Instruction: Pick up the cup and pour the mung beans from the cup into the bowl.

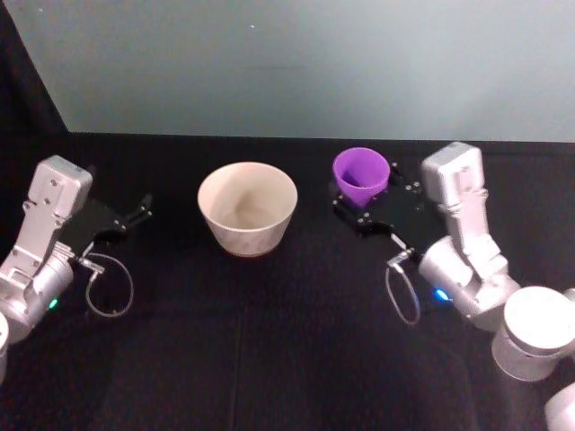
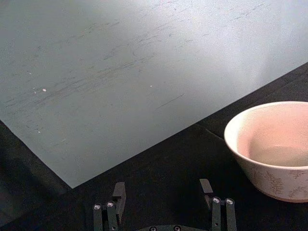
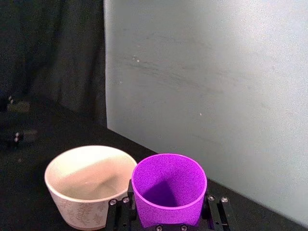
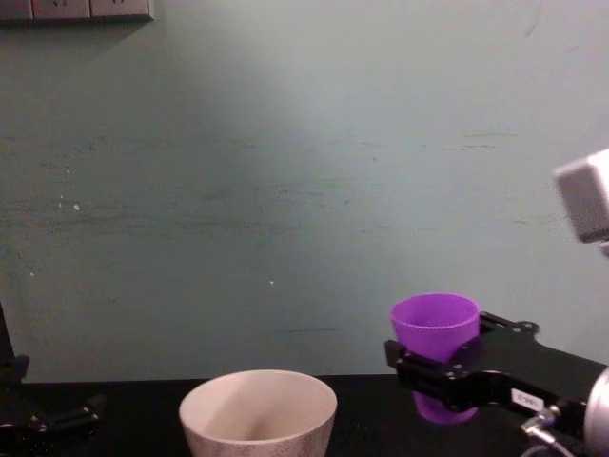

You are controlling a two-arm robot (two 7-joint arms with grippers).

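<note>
Gripping upright cup (image 3: 168, 192) in right gripper (image 3: 168, 214), just beside bowl (image 1: 247, 229), toward worktop (image 1: 269, 341) back edge, with left gripper (image 2: 162, 192) parked near left edge, fingers apart.

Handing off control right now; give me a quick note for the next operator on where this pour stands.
Right gripper: shut on the cup, upright, right of the bowl; whether it is off the table is unclear.
Left gripper: open, idle, left of the bowl.
Done: cup grasped.
Left: carry it over the bowl and tip out the mung beans; the bowl's inside looks bare.
</note>
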